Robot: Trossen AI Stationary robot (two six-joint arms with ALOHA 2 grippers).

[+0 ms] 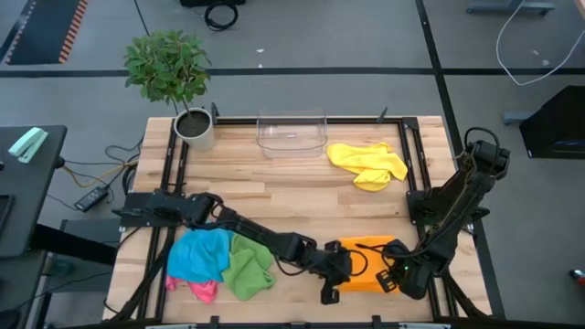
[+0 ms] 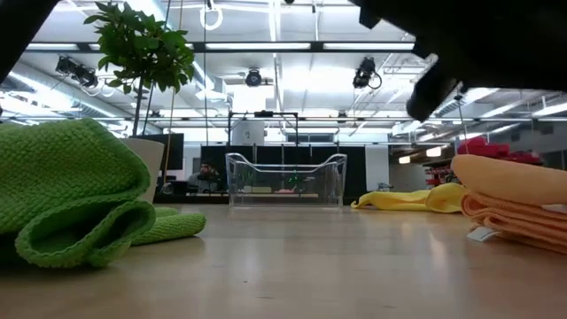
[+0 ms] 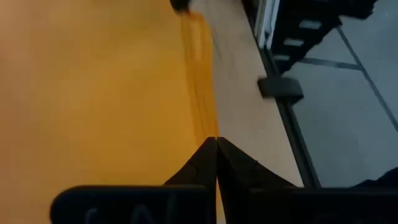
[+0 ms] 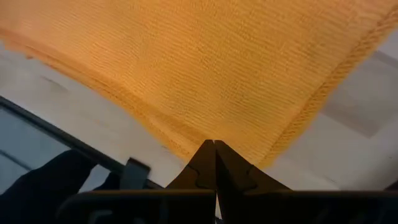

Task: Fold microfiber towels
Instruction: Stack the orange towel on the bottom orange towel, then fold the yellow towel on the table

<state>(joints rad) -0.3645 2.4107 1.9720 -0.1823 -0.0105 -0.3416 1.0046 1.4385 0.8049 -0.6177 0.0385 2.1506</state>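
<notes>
An orange microfiber towel (image 1: 366, 270) lies folded in several layers near the table's front edge, right of centre; in the low view the orange towel (image 2: 514, 199) is a thick stack. My left gripper (image 1: 327, 292) is shut at its near left corner. My right gripper (image 1: 386, 281) is shut at its near right corner, pointing steeply down. A yellow towel (image 1: 367, 164) lies crumpled at the far right. Blue (image 1: 199, 256), green (image 1: 249, 270) and pink (image 1: 203, 291) towels are heaped at the front left. My left gripper moves over the orange towel's side edge (image 3: 208, 127) with its fingertips shut, coming slanting down from the table's left; how many layers it has I cannot tell. The towel lies flat on the table. My right gripper's shut tips stand at the towel's layered near edge (image 4: 199, 134) beside a corner; whether they touch it I cannot tell.
A clear plastic bin (image 1: 292, 132) stands at the far edge, centre, with a potted plant (image 1: 187, 123) at the far left corner. The table's right frame rail (image 3: 280, 87) runs close beside the orange towel. Bare wood lies in the table's middle.
</notes>
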